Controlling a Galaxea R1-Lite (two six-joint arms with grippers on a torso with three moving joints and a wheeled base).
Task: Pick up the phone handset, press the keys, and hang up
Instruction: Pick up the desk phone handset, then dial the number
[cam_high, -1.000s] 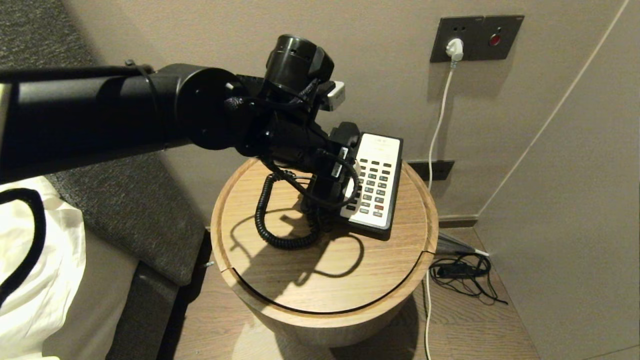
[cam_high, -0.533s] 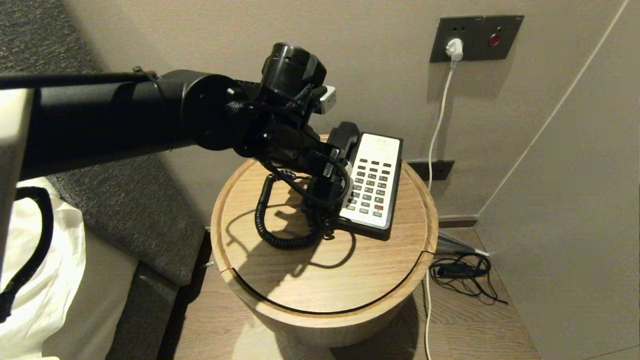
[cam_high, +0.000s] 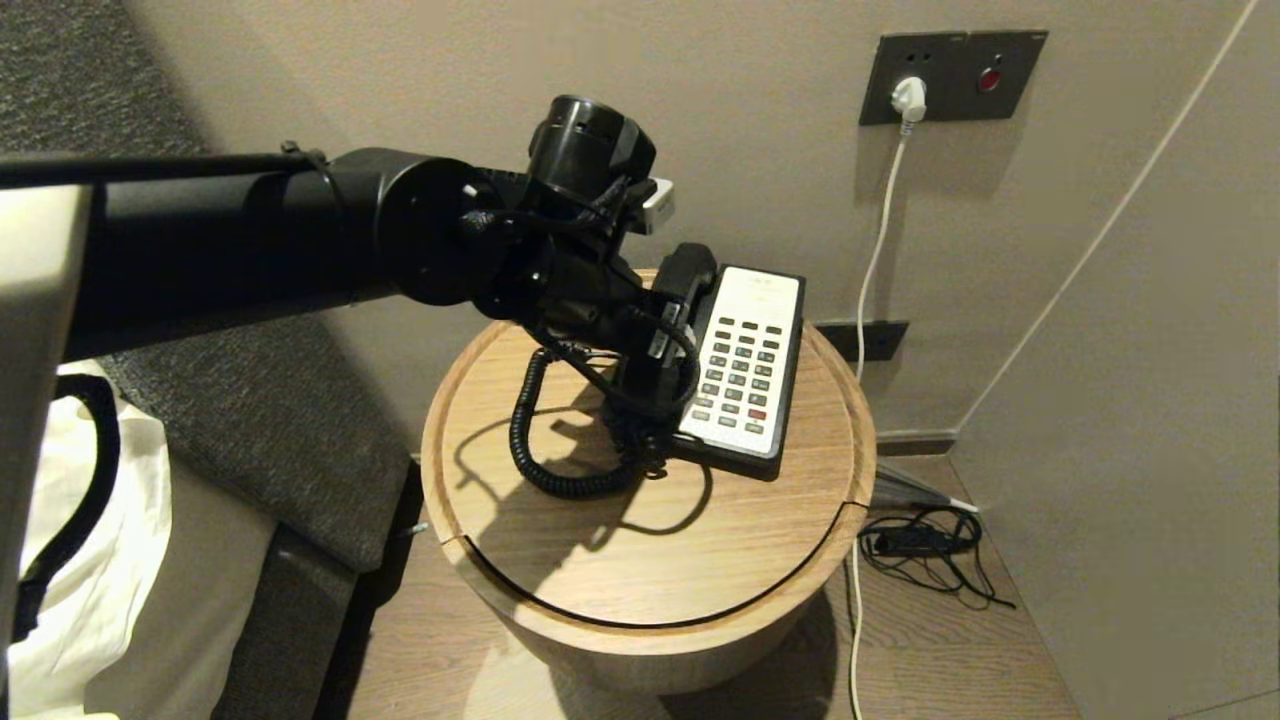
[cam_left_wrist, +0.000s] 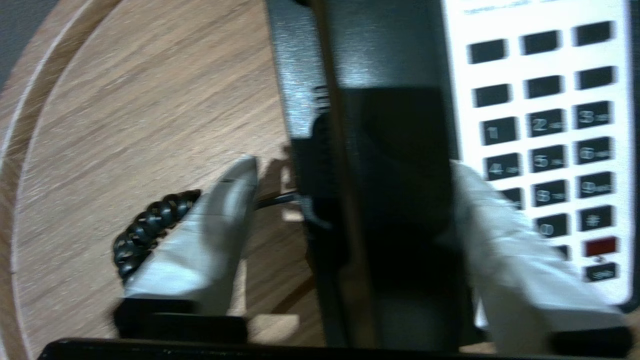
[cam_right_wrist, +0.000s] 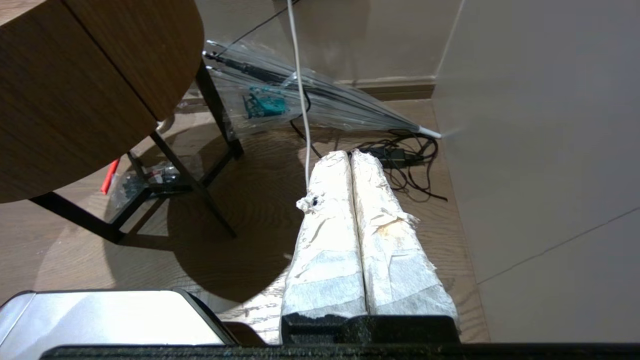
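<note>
The step in hand looks like the very first one: getting hold of the handset (cam_high: 690, 275). The handset lies in its cradle on the left side of the phone (cam_high: 748, 360), and the phone sits on the far right part of the round wooden bench (cam_high: 560, 560).

The left tool (cam_left_wrist: 350, 175) has reached in from the left and sits right over the middle of the handset. Its two fingers (cam_left_wrist: 220, 220) are spread apart. In the left wrist view one finger is on the side by the bare wood and the curly cord (cam_high: 545, 440). The other finger is on the side by the keypad (cam_left_wrist: 545, 130), over the number keys. The black handset (cam_left_wrist: 380, 165) runs straight between them. The finger by the keys looks like it is touching the handset or very close to it. The finger by the wood has a gap, so nothing is pinched yet.

Next, I think the tool must press its fingers together on the handset and then lift it straight up. It should take care that the keypad-side finger does not push a key by mistake. The curly cord needs room to stretch.

The right tool (cam_right_wrist: 352, 165) hangs low, out to the right of the bench, above the floor. Its fingers are pressed together with nothing in them.
</note>
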